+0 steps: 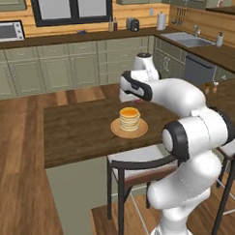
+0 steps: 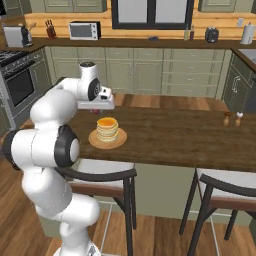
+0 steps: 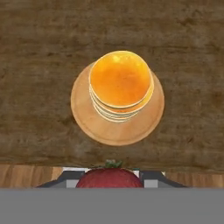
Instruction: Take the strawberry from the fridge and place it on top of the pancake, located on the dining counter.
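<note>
The pancake (image 1: 129, 118) is a small tan stack with an orange top on a round light-brown plate (image 1: 118, 131), standing on the dark wooden dining counter (image 1: 76, 135). My gripper (image 2: 95, 110) hangs above the counter just behind the stack, shut on a red strawberry (image 3: 109, 178) with a green top. The hand view looks straight down on the pancake (image 3: 121, 81) and its plate (image 3: 87, 122), with the strawberry at the bottom edge, short of the stack. From the right base I see the pancake (image 2: 107, 128) in front of the hand. The fridge is out of view.
Dark-framed stools (image 1: 136, 167) (image 2: 225, 185) stand against the counter's near side. Salt and pepper shakers (image 2: 232, 119) sit at the counter's right end. Green wall cabinets, a sink (image 1: 188, 39) and an oven (image 2: 17, 85) line the back.
</note>
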Tool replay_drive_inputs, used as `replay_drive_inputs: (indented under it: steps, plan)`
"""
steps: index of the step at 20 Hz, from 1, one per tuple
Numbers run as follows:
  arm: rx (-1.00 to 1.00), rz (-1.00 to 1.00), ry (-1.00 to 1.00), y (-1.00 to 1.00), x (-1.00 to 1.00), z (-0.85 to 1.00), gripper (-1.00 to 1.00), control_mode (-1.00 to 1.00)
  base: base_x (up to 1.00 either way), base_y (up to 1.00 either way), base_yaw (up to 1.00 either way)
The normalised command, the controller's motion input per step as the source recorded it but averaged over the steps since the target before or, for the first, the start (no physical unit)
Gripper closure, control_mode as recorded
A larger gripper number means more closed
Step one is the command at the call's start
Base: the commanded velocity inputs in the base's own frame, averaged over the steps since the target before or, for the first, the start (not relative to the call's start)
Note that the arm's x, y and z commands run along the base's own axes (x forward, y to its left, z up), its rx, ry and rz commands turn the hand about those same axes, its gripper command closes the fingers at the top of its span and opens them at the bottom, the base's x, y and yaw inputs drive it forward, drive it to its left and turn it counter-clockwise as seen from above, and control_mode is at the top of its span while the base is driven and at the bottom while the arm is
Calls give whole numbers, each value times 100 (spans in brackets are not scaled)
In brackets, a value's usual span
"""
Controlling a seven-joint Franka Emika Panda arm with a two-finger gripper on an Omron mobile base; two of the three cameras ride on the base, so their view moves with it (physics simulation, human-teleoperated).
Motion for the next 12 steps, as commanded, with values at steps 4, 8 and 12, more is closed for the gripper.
replay_drive_inputs:
  steps: [4,8,12]
  plan:
    - [0,0,0,0,100,-60,100,-100,0,0,0]
    - [0,0,-3,0,88,-46,100,-100,0,0,0]
    - [0,-1,-1,0,72,-28,100,-100,0,0,0]
